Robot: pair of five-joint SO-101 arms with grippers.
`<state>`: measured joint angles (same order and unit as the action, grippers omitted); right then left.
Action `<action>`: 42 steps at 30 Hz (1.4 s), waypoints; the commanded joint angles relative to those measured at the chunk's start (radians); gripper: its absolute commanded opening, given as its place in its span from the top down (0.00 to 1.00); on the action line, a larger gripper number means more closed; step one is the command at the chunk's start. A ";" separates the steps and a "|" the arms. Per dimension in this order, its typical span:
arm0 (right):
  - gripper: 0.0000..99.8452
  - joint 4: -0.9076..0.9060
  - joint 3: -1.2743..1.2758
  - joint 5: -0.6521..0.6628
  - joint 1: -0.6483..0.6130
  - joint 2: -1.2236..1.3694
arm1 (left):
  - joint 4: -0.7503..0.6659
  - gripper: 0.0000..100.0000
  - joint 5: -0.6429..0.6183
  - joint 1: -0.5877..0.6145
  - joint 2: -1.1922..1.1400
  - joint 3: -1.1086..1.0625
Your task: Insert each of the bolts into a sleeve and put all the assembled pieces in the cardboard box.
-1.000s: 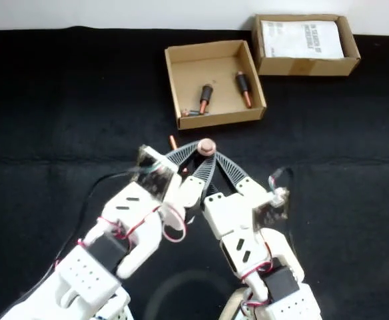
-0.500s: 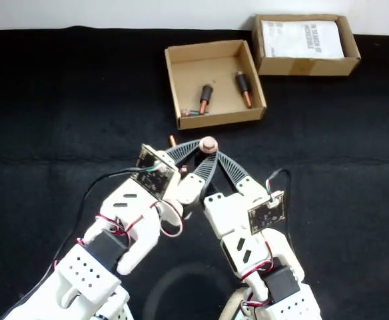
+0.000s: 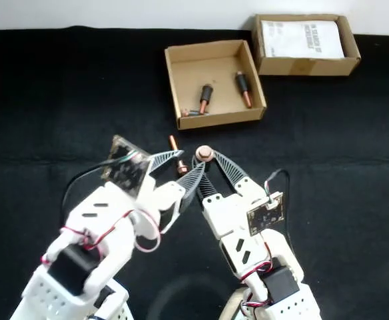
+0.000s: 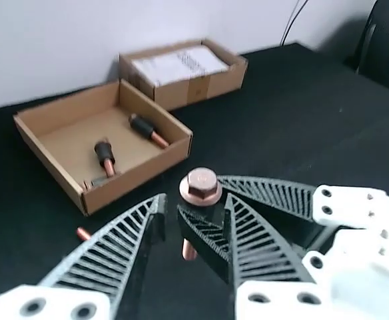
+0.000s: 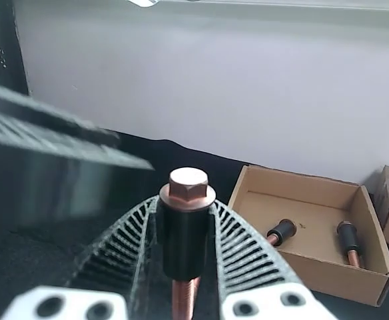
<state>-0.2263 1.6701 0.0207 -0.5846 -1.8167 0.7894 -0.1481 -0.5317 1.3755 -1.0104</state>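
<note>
My right gripper (image 3: 205,160) is shut on a black sleeve (image 5: 181,240) with a copper bolt (image 5: 188,184) through it, held upright above the black table. My left gripper (image 3: 192,161) stands open right beside this piece, its tips level with the bolt head (image 4: 200,187), and holds nothing. A loose copper bolt (image 3: 178,155) lies on the cloth under the left fingers. The open cardboard box (image 3: 248,107) farther back holds assembled pieces (image 3: 206,96), two in the middle and one in its front corner.
A second cardboard box (image 3: 304,65) with a printed sheet stands at the back right, touching the first. A dark fuzzy cloth (image 3: 61,120) covers the table, with open room to the left and right of the arms.
The left gripper has opened, let go of the piece and drawn back to the left. The right gripper has stayed in place, still holding the assembled piece.
</note>
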 commanded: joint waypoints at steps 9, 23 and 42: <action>0.99 0.005 0.087 0.008 0.111 -0.013 | 0.150 0.98 -0.008 0.214 0.133 0.068; 0.99 -0.220 -0.077 -0.160 0.193 -0.005 | -0.003 0.99 -0.009 0.584 0.140 -0.297; 0.99 -0.357 -0.794 -0.230 0.188 0.796 | -0.397 0.99 -0.086 0.679 0.136 -0.693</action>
<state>-0.5823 1.0395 -0.1941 -0.4020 -1.1937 0.4028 -0.2294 0.1465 1.5029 -1.6763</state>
